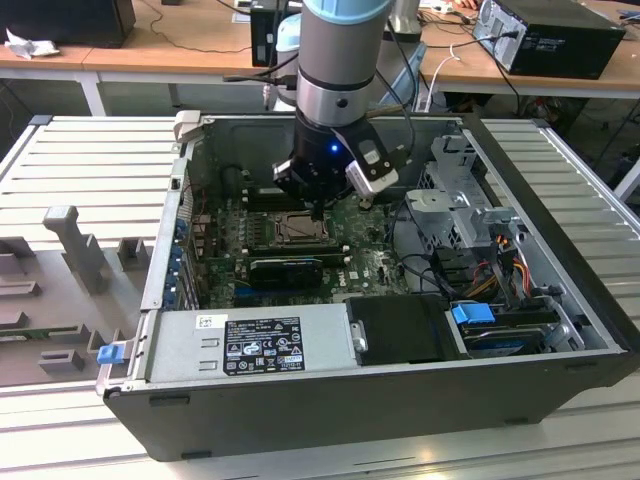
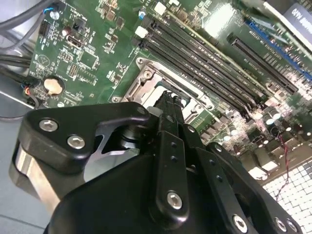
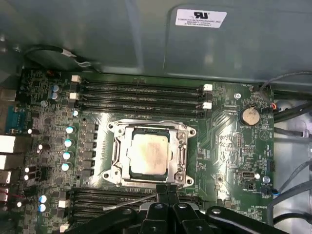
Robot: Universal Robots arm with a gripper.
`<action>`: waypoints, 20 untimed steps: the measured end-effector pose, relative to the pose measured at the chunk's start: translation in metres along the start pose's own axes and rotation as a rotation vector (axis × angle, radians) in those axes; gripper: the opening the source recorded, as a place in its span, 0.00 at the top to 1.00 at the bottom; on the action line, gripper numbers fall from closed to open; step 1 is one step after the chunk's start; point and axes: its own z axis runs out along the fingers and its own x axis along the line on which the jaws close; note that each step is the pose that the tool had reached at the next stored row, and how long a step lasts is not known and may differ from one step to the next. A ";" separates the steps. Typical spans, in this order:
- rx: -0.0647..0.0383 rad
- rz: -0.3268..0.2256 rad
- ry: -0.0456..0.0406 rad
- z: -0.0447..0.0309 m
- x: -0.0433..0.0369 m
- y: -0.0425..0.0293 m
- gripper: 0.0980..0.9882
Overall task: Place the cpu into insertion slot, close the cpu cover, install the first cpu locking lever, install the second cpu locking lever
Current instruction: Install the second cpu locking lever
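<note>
Fingers [image 3: 166, 191] of our gripper [image 2: 168, 100] stand pressed together, tips meeting with nothing between them, poised at the edge of the insertion slot [image 3: 151, 153]. We judge they are closed so as to push something thin at the socket's rim rather than to grasp; a slim silvery rod [image 3: 129, 202], perhaps a locking lever, runs out beside the tips.

In the first wrist view the cpu [image 3: 148, 153] lies flat in the socket, its pale face showing through the cut-out of the cpu cover [image 3: 182, 152], which we take to be folded down over it. The second wrist view, looking along the fingers, hides the chip. The exterior view places the gripper [image 1: 318, 212] low inside the open computer case [image 1: 560, 270], above the green motherboard [image 1: 370, 262].
</note>
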 end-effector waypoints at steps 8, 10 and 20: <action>-0.032 -0.001 0.0015 0.0111 0.0022 -0.0105 0.99; -0.032 -0.001 0.0014 0.0166 0.0086 -0.0133 0.99; -0.032 0.003 0.0008 0.0225 0.0356 -0.0184 0.99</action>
